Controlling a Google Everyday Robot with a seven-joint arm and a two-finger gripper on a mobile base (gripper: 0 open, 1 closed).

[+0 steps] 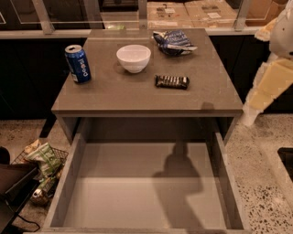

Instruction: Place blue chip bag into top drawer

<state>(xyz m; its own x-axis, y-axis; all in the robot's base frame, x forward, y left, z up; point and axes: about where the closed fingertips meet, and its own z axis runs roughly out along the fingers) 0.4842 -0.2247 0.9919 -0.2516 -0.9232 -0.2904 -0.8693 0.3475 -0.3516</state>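
The top drawer (114, 201) stands pulled out at 6 o'clock, nearest the camera, and a dark shadow (179, 180) lies across the right half of its smooth grey bottom. Its low straight sides run back under the front edge of the table (137, 98). At 8 o'clock, on the speckled floor (268, 178) beside the drawer's left wall, a wire basket (27, 157) holds a pale green snack bag (45, 160).

The gripper (263, 93) hangs at 3 o'clock, off the table's right edge and above the floor, a cream and white shape apart from everything on the table. Whether its grip is spread or pressed together cannot be told.

On the table, 4 things sit well clear of the drawer. Closest to the front, right of centre, a small dark striped candy bar (171, 82) lies flat. Behind it and to the left, a white bowl (133, 57) stands upright near the middle. At 10 o'clock a blue soda can (78, 64) stands upright near the table's left edge, well apart from the bowl.

The blue chip bag (174, 42) lies crumpled at the far edge of the table, at 1 o'clock, just behind and to the right of the bowl, beyond the candy bar and touching neither. It is on the table, not in the top drawer.

Farthest off, at 12 o'clock, cardboard boxes (183, 10) sit past a pale rail (46, 33).
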